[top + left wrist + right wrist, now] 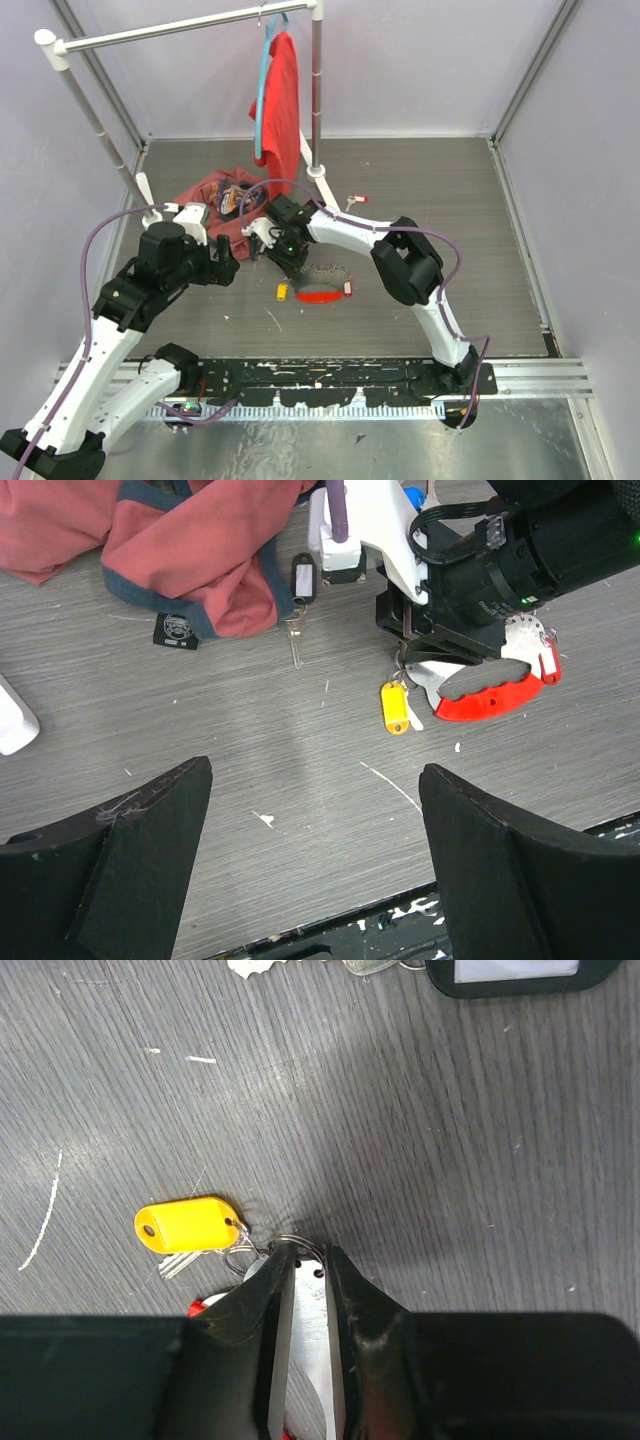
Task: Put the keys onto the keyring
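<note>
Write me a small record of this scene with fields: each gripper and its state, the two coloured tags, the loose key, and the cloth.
left gripper: open, holds nothing, over bare table
right gripper: jaws narrow, tips down at the ring; a pale flat piece sits between them; whether it is gripped is unclear
yellow tag: flat on table, joined to the ring
red tag: on table, clear of right gripper
black-tag key: loose on table, at the cloth's edge
cloth: red, crumpled on table
</note>
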You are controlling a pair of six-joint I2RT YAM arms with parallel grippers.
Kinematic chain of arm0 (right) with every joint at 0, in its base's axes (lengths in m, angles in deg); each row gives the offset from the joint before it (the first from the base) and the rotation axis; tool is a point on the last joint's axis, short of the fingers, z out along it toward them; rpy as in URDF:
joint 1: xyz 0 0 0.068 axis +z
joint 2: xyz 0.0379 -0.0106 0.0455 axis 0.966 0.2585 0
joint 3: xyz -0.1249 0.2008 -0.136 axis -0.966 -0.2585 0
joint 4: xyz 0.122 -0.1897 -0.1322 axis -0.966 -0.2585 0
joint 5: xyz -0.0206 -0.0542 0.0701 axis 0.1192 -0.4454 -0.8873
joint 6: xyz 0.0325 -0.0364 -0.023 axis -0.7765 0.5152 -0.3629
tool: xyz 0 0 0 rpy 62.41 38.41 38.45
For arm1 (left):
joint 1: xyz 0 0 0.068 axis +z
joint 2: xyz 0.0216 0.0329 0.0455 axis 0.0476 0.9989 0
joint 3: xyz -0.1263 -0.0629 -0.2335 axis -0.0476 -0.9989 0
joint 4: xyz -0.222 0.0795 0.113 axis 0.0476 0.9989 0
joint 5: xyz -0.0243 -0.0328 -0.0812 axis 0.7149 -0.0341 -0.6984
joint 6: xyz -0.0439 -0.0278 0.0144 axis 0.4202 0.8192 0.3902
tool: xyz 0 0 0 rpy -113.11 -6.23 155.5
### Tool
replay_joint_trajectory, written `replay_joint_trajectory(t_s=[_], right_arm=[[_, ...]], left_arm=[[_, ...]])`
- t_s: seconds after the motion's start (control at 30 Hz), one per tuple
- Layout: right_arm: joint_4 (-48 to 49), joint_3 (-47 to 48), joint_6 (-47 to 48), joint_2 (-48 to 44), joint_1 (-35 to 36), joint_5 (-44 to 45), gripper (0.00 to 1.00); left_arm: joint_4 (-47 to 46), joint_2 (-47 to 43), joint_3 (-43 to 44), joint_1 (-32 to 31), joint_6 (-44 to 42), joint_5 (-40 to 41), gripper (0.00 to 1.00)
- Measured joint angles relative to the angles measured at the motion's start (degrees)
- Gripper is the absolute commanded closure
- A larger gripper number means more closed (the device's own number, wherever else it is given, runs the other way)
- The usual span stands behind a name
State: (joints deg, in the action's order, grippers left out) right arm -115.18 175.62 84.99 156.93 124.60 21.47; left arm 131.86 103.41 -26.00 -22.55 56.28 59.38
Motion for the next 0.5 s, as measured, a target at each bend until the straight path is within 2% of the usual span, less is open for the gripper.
replay_joint_trajectory(t_s=[0.33, 0.5], right_arm=[[0.6, -0.3, 0.3, 0.0, 0.0, -0.3, 0.99], [3.5, -4.9, 0.4, -3.4, 0.0, 0.4, 0.99]], left_arm=[[0.0, 0.1, 0.0, 0.0, 0.0, 0.0, 0.08], [0.0, 0.1, 0.0, 0.0, 0.0, 0.0, 0.08]])
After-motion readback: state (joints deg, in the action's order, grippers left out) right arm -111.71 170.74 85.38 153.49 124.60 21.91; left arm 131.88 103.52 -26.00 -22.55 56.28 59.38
